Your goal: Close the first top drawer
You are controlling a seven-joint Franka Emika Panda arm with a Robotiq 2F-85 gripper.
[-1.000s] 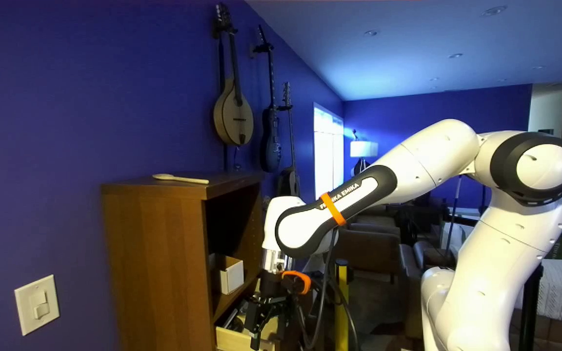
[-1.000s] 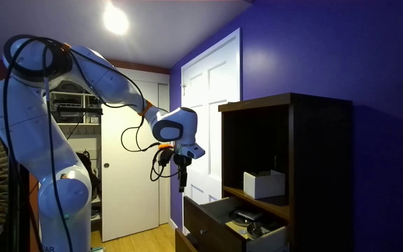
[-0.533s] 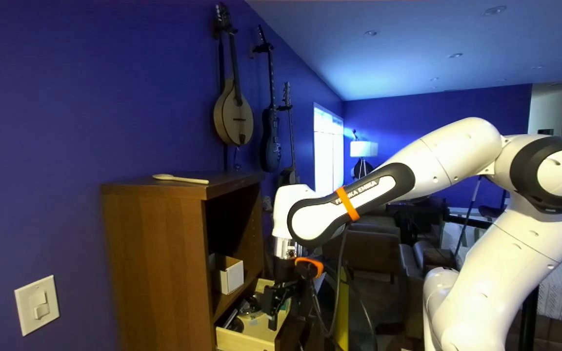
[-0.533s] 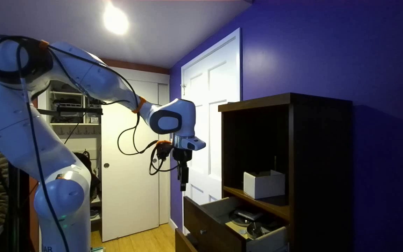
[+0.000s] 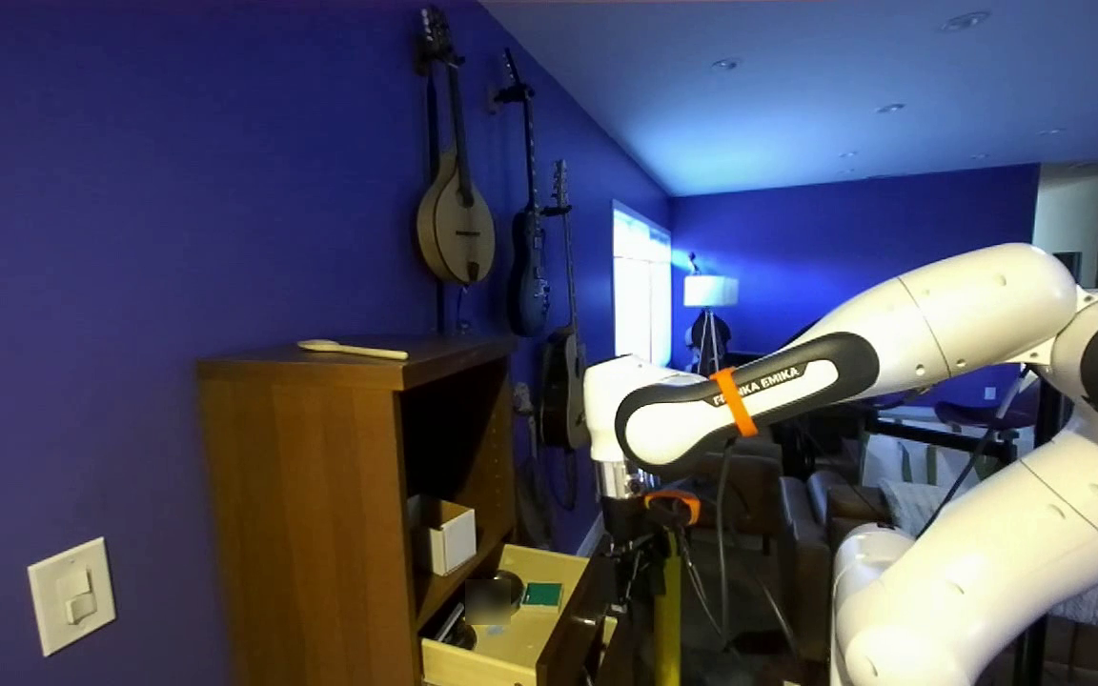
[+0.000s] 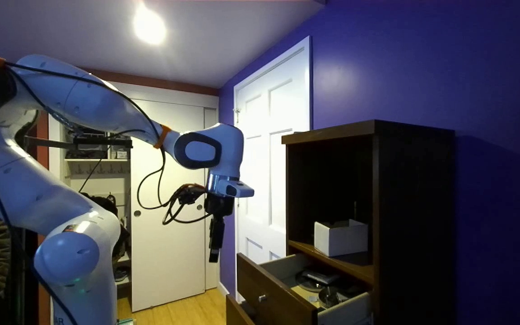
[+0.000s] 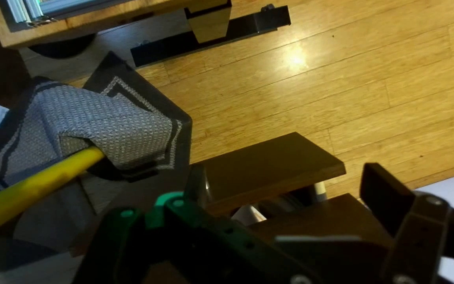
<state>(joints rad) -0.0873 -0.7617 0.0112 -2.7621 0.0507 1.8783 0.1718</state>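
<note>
The top drawer stands pulled out from the brown cabinet; its dark front (image 6: 273, 289) with a small knob (image 6: 262, 298) shows in an exterior view. Its pale side wall (image 5: 477, 664) and the loose items inside show in an exterior view. My gripper (image 6: 215, 253) points down outside the drawer, in front of its front panel and apart from it, fingertips near the height of its top edge. It also shows dark in an exterior view (image 5: 630, 581). In the wrist view my gripper (image 7: 290, 189) is open with nothing between the fingers; the top drawer's front (image 7: 337, 215) lies below it.
A lower drawer (image 6: 238, 311) is also pulled out, its front (image 7: 266, 169) farther out than the top one. A white box (image 6: 341, 237) stands on the shelf above. A wooden spoon (image 5: 354, 351) lies on the cabinet top. A yellow post (image 5: 668, 619) stands behind the gripper.
My gripper has moved from over the open drawer outward past its front panel, rising slightly and then coming lower. The arm has drawn back from the cabinet. The drawer has not moved.
</note>
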